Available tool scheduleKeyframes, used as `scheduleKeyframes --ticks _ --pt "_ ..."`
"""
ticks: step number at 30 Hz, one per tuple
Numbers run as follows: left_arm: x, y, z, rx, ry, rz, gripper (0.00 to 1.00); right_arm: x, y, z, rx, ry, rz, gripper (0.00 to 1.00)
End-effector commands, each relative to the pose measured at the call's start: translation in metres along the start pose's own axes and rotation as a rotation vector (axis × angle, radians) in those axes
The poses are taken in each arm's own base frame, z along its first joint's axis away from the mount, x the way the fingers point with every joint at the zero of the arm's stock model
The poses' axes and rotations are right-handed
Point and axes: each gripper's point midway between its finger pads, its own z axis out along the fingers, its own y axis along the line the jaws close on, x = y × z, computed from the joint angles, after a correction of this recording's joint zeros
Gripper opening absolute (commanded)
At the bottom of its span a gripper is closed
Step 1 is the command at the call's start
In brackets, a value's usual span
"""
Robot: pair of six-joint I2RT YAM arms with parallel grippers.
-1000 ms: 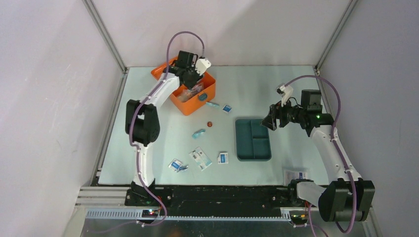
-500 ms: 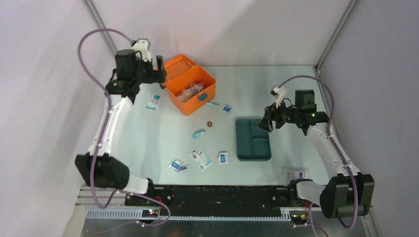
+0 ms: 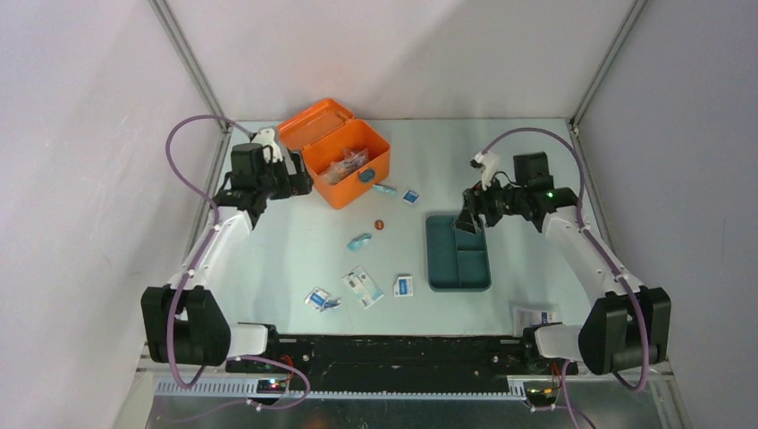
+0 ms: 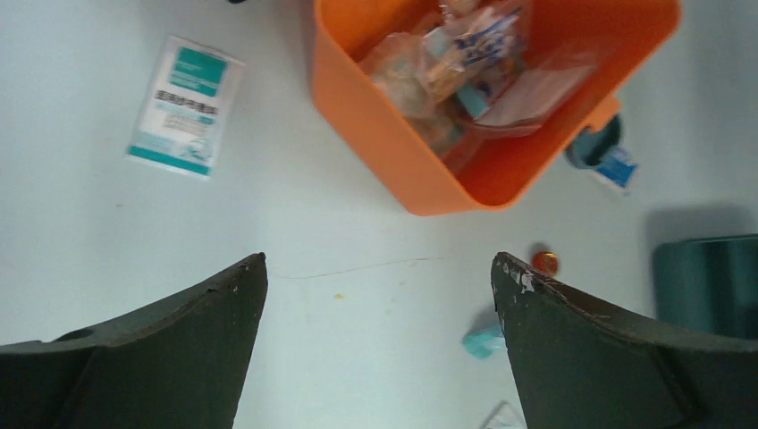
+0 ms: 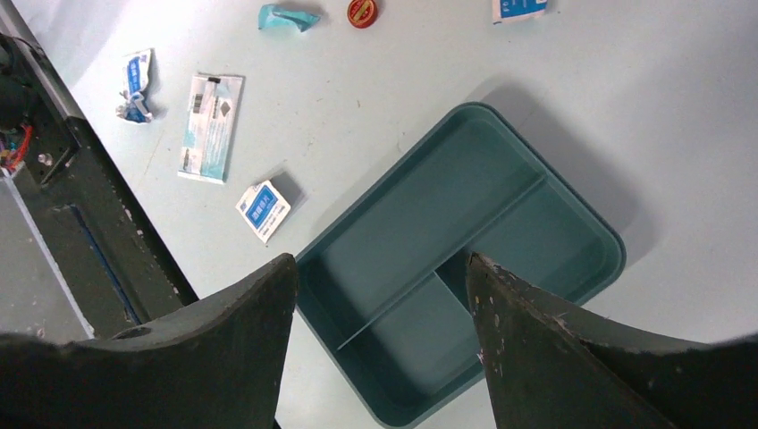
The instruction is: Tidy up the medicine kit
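1. We see the kit point(image 3: 344, 170) on the far left part of the table point(image 3: 295, 259), turned at an angle to the table's edges. It is a bright orange plastic box with rounded corners.
2. Its lid point(image 3: 313, 121) is thrown back on the far-left side, so the box stands open. A small teal latch point(image 3: 366, 176) sits on the wall that faces near and right.
3. Inside we make out a loose heap of clear and printed packets point(image 4: 465, 63) covering much of the bottom. We cannot read their labels.
4. The left gripper point(image 4: 380, 268) hovers just beside the kit's near-left side, not touching it. Its fingers are spread wide, with only bare table between them.
5. A white and teal sachet point(image 4: 186, 105) lies flat on the table to the left of the kit, apart from it.
6. The right gripper point(image 5: 380, 268) hangs over the far end of the tray point(image 5: 420, 241), its fingers apart and gripping nothing. The tray is dark teal with three compartments, and it lies well to the right of the kit.
7. Between kit and tray we see a small red cap point(image 3: 379, 224) and a crumpled teal wrapper point(image 3: 359, 241). More small packs lie nearer the front edge.
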Motion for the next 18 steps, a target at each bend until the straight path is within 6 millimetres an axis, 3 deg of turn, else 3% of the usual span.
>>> scheduleKeyframes --ticks 1,5,10,14,18 --pt "-0.041 -0.030 -0.012 0.172 -0.135 -0.160 1.00 -0.013 -0.005 0.017 0.055 0.056 -0.062 0.73" --pt "-0.040 -0.031 0.002 0.189 -0.103 -0.218 0.95 -0.006 -0.034 0.032 0.210 0.127 0.002 0.72" --pt "-0.045 -0.028 0.026 0.163 -0.067 -0.347 0.75 0.010 -0.052 0.045 0.275 0.193 0.108 0.67" --pt "-0.025 -0.024 0.053 0.132 0.016 -0.450 0.63 0.024 -0.058 0.053 0.296 0.236 0.170 0.64" --pt "-0.008 -0.021 0.072 0.120 0.077 -0.470 0.61 0.039 -0.060 0.062 0.313 0.288 0.201 0.66"
